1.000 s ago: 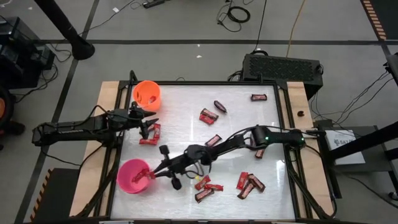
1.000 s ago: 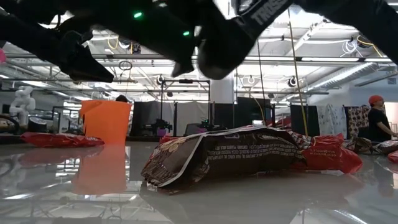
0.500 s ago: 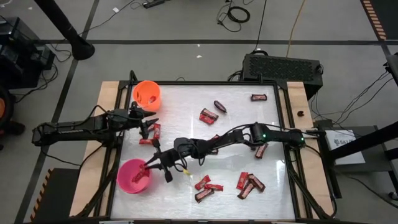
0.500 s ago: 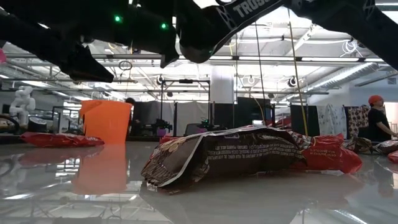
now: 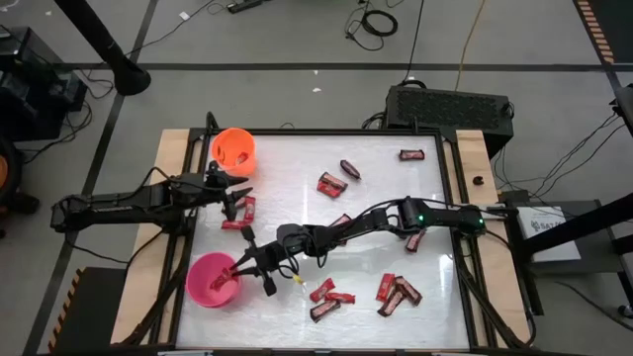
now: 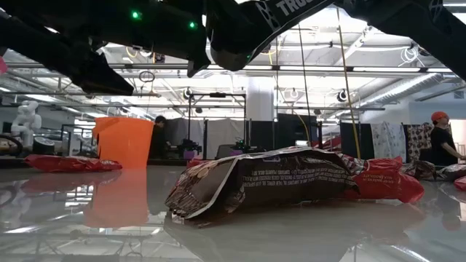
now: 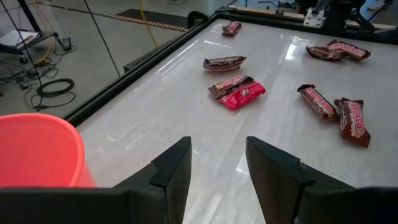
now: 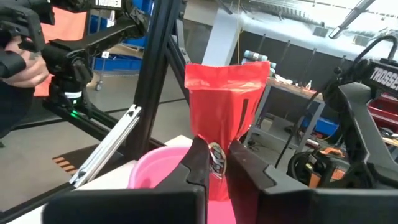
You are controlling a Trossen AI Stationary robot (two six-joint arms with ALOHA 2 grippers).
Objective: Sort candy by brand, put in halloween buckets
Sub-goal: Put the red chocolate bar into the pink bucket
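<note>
1. Over the pink bucket [image 5: 211, 280] at the table's near-left corner, the right gripper [image 5: 244, 269] hung with a red candy bar [image 8: 227, 118] pinched upright between its fingers [image 8: 198, 163]; the wrist view showed the jaws nearly together on the wrapper's lower edge, so the bar stood up above the bucket's rim, placed to fall inside on release
2. That arm reached far across the table from the right side, which fitted a delivery to a bucket on the opposite side (the release looked imminent, though the bar was not yet let go)
3. Beside the orange bucket [image 5: 233, 150] at the far-left corner, the left gripper [image 5: 232, 203] waited with its jaws apart and nothing between them, its fingers [image 7: 171, 170] well above the bare table [image 5: 376, 242]
4. It sat near a small cluster of red bars [image 5: 238, 214], probably poised to take one for the orange bucket
5. Loose candy [image 5: 397, 293] lay scattered over the middle and right of the table, red and dark wrappers mixed, so much of the sorting was left
6. Close to the low camera lay a crumpled brown wrapper [image 6: 255, 183], flat on the glossy top
</note>
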